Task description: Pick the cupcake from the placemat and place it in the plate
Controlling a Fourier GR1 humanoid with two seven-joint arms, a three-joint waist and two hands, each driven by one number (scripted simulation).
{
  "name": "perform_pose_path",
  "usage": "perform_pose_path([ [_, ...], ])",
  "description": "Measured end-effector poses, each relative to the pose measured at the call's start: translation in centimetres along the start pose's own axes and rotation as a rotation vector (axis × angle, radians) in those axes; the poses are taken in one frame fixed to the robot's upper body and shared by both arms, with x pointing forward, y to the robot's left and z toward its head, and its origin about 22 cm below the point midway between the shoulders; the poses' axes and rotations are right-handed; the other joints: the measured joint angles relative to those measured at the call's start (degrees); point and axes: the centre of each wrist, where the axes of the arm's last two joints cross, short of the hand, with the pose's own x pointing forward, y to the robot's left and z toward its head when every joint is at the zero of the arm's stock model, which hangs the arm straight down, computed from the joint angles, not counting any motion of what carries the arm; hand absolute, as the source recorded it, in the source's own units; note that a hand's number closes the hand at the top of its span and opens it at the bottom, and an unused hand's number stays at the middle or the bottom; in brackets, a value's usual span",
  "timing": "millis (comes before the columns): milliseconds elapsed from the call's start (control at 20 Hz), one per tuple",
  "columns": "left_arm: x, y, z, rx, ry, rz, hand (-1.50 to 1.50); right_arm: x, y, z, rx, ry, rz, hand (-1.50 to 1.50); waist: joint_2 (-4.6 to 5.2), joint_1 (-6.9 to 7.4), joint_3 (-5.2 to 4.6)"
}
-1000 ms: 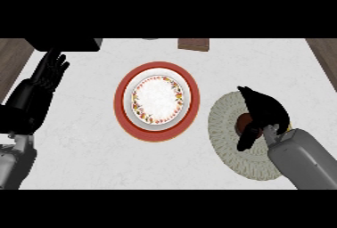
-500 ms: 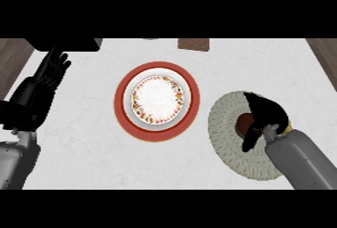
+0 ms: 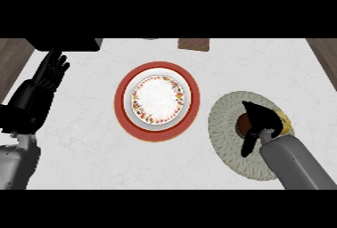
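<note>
The cupcake (image 3: pixel 241 124) sits on the round grey-green placemat (image 3: pixel 227 133) at the right; only its brown left edge shows, with something yellow beside it. My right hand (image 3: pixel 262 118) lies on top of it, fingers curled down over it, thumb stretched along its near left side. The plate (image 3: pixel 158 99), white with a flowered ring, rests on a red charger (image 3: pixel 124 107) in the middle of the counter, nothing on it. My left hand (image 3: pixel 47 75) rests open at the far left edge, fingers up.
A brown block (image 3: pixel 194 43) lies at the counter's far edge behind the plate. A dark object (image 3: pixel 63 43) stands at the far left corner. Wooden floor shows beyond both side edges of the white counter.
My right hand has sunk a little lower and nearer onto the cupcake, fingers closing over it. The cupcake stays on the placemat. The left hand has not moved.
</note>
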Motion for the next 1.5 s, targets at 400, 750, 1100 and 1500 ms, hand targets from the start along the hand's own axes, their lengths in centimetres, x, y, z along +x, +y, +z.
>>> perform_pose_path([
  [400, 0.3, -0.3, -0.4, -0.01, 0.002, 0.0, 0.0, -0.7, 1.4, -1.5, -0.084, -0.029, 0.016, 1.5, -0.23, 0.06, -0.26],
  [750, -0.5, 0.1, 0.2, 0.006, 0.008, -0.003, 0.0, -3.5, 2.6, -0.7, -0.264, -0.01, -0.019, 1.5, -0.44, -0.69, -0.27],
  [1100, 0.5, 0.5, 0.4, 0.018, 0.015, -0.006, 0.0, -10.6, 5.3, 3.5, -0.411, 0.121, -0.051, 1.5, -0.54, -1.69, -0.12],
  [1500, 0.4, 0.6, 0.3, 0.014, 0.013, -0.004, 0.0, -9.6, 3.5, 9.9, -0.592, -0.026, -0.138, 1.5, -0.28, -1.17, -0.07],
])
